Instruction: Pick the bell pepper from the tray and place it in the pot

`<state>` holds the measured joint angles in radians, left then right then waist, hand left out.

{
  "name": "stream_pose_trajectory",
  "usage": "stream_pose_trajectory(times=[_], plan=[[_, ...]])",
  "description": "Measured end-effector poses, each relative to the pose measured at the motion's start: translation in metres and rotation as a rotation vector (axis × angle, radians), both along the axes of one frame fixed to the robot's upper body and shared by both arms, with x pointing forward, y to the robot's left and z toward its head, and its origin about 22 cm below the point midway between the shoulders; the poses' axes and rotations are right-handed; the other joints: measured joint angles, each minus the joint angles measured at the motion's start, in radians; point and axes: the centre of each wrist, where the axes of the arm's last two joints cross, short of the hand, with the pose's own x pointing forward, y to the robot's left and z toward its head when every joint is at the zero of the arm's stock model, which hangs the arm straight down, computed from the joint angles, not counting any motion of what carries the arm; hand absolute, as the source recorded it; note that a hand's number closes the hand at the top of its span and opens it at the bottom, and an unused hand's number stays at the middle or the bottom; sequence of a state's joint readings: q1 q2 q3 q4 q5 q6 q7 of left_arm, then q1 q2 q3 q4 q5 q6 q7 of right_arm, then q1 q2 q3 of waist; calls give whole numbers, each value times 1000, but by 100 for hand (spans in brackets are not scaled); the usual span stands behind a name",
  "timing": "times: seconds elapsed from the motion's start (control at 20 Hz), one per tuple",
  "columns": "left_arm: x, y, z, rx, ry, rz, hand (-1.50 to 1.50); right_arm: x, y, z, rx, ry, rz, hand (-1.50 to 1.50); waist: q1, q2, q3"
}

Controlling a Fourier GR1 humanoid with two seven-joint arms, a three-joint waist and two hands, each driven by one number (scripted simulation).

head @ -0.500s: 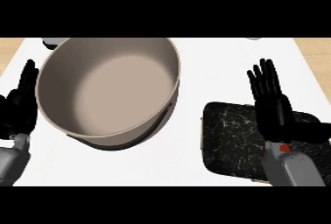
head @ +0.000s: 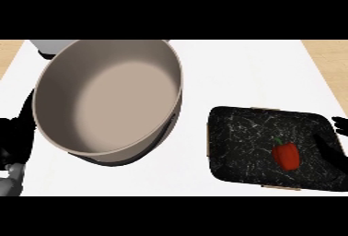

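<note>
1 red bell pepper (head: 287,156) lies on its side in the right half of the dark marbled tray (head: 231,138), green stem toward the tray's far edge, untouched and free on every side. The tray sits on the white counter (head: 252,73), just right of the pot (head: 108,99), which is large, beige inside, and tilted in my view so its mouth faces me.

Right hand (head: 338,126): only a dark sliver shows at the view's right edge, over the tray's right rim and near the pepper; I cannot tell whether its fingers are spread or curled. Left hand (head: 15,138): partly hidden behind the pot's left wall at the view's left edge; its finger posture I also cannot tell.

Step in hand, as I judge it: the reach with the right hand. To do it well I would come in from the right and above, align the palm along the pepper's long axis, and close thumb and fingers across its broad body, not the stem. The skin looks smooth and the shape rounded, so it may roll; I would lift straight up to clear the rim before crossing to the pot.
</note>
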<state>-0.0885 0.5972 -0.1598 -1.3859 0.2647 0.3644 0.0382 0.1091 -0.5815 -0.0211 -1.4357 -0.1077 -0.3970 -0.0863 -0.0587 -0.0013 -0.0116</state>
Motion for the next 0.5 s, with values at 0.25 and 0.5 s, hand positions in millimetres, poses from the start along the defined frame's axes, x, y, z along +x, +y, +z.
stream_pose_trajectory(times=[0.25, 0.5], plan=[[-21, -1, -18, 1, 51, -12, 0, -59, -17, -5, -265, -65, -74, -150, 9, -7, 7], [-26, -3, -12, -1, 54, -46, 0, -94, -10, 24, -327, 0, -60, -150, 34, -3, 9]])
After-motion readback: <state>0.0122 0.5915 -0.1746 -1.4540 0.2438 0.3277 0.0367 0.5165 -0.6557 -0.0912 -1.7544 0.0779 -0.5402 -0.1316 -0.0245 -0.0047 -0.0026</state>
